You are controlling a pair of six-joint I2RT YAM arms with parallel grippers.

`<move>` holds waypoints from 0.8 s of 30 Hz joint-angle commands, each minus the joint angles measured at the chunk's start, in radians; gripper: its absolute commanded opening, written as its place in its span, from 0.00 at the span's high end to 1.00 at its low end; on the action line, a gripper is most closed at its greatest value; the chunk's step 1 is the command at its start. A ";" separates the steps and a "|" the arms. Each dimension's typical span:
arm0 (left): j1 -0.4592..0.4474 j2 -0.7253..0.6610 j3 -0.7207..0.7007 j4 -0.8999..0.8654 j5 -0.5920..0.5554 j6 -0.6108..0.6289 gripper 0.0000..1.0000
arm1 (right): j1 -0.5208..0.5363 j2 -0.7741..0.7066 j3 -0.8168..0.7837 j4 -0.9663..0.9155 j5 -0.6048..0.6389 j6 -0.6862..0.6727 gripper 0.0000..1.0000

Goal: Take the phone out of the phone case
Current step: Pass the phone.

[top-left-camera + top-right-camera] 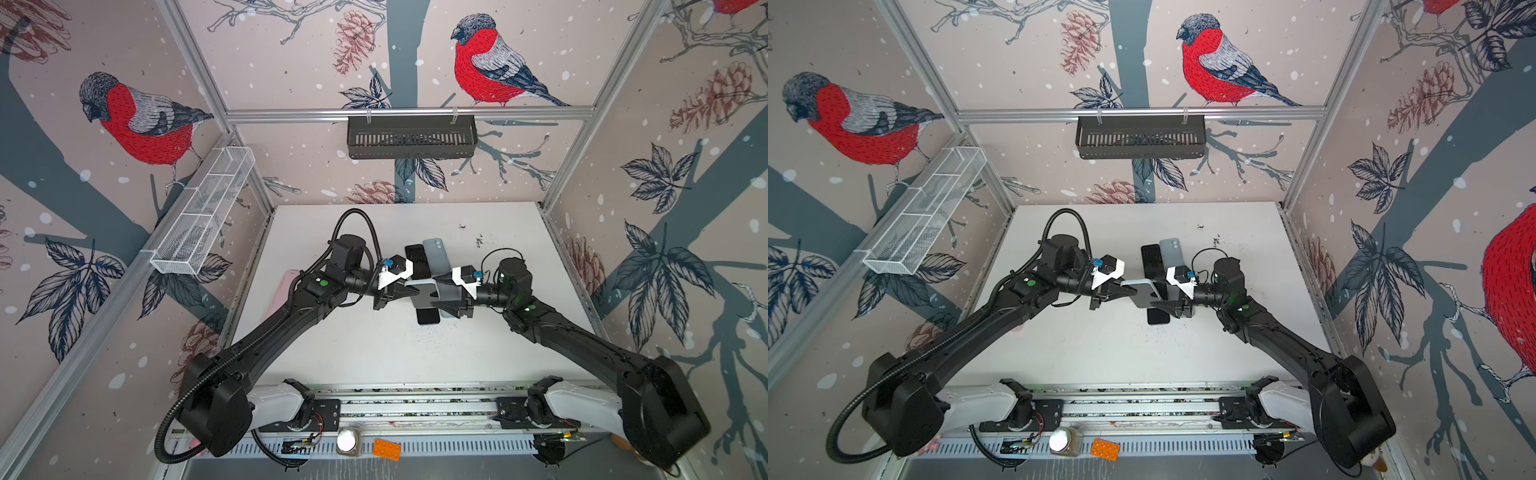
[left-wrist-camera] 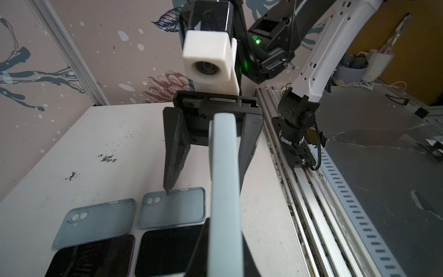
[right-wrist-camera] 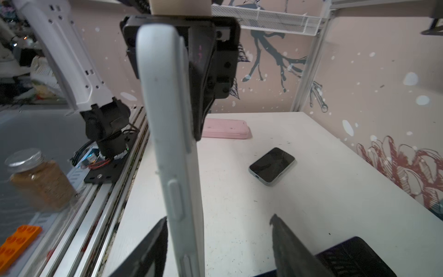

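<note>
Left gripper [image 1: 409,292] tight on pale-blue phone case [image 1: 422,297] — seemingly full — right gripper [image 1: 435,294] slack, jaws apart

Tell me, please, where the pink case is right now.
In a top view the pink case lies flat at the table's left edge, partly hidden under the left arm.

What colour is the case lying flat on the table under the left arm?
Pink. The case shows best in the right wrist view.
</note>
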 commanded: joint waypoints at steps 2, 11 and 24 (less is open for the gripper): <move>0.004 -0.029 0.012 0.190 -0.189 -0.335 1.00 | -0.012 -0.091 -0.018 0.160 0.326 0.300 0.11; 0.004 -0.058 0.040 0.354 -0.413 -0.860 1.00 | -0.026 -0.294 0.046 -0.103 0.526 0.659 0.03; -0.039 -0.116 -0.383 1.156 -0.564 -1.723 1.00 | 0.119 -0.537 -0.092 -0.119 0.631 0.883 0.00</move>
